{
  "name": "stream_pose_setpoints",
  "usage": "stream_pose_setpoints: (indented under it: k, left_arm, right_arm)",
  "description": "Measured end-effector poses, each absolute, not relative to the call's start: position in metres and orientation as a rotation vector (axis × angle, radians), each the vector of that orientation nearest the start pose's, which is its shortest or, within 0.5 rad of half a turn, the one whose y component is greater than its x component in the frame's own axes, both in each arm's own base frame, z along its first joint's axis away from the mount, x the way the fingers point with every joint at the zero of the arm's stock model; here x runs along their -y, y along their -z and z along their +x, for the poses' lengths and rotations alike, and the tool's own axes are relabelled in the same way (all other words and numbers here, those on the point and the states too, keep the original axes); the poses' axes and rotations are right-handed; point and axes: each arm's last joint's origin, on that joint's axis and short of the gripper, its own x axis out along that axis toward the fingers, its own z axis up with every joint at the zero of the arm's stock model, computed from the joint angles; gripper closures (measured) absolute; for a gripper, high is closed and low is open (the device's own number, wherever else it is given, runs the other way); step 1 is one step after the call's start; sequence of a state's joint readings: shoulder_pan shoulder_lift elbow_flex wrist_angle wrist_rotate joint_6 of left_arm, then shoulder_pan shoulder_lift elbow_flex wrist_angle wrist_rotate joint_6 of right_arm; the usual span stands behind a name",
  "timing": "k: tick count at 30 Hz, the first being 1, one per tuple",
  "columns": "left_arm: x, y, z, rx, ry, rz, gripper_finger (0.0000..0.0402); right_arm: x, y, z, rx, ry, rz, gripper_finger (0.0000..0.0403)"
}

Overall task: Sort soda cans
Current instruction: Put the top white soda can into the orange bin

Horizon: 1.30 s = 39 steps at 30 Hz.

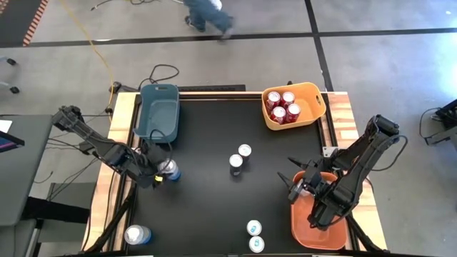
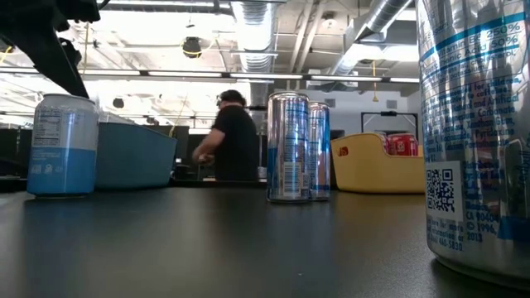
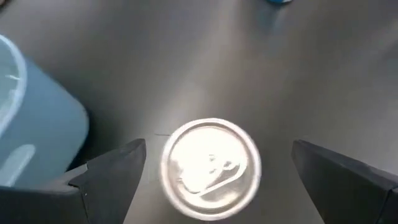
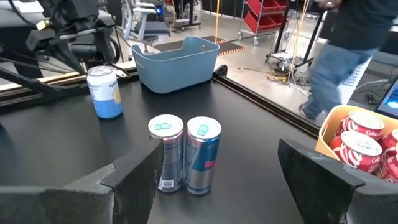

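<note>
Blue aluminium soda can with silver top (image 1: 170, 170): upright on black table (image 1: 214, 207), near blue plastic bin (image 1: 158, 111). Your left gripper (image 1: 158, 173) poised over it, fingers (image 3: 112, 177) spread wide either side, gripping nothing. Pair of slim silver cans (image 1: 240, 157): mid-table. Four red cans (image 1: 283, 106): inside yellow bin (image 1: 312, 96). Your right gripper (image 1: 298, 187): open, empty, beside orange bin (image 1: 303, 230).

Black table (image 1: 214, 207) holding bins and cans
Blue bin (image 1: 158, 111), yellow bin (image 1: 294, 106), orange bin (image 1: 318, 218) are sitting on it; soda cans (image 1: 240, 158) are standing between
</note>
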<state>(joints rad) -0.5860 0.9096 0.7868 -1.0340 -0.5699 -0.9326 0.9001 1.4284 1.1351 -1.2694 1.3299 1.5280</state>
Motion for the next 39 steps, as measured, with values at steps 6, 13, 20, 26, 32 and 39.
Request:
stream_pose_setpoints:
  k: [6,13,20,26,32,39]
  left_arm:
    - [0.065,-0.257,0.13,-0.861,-0.437,-0.207,0.0002]
    - [0.061,-0.256,0.127,-0.874,-0.471,-0.164,0.0002]
    - [0.064,-0.251,0.131,-0.875,-0.41,-0.136,0.0002]
    - [0.063,-0.237,0.128,-0.909,-0.422,-0.103,0.0002]
    - [0.062,-0.217,0.126,-0.933,-0.433,-0.12,0.0002]
    - [0.061,-0.21,0.125,-0.923,-0.466,-0.154,0.001]
  right_arm:
    - [-0.165,-0.277,0.169,-0.248,0.667,0.037,0.007]
    - [-0.16,-0.275,0.175,-0.298,0.696,0.056,0.007]
    - [-0.16,-0.275,0.176,-0.317,0.697,0.081,0.007]
    - [-0.16,-0.275,0.176,-0.316,0.697,0.083,0.007]
    - [-0.16,-0.275,0.176,-0.317,0.697,0.081,0.007]
    - [-0.16,-0.275,0.176,-0.317,0.696,0.08,0.007]
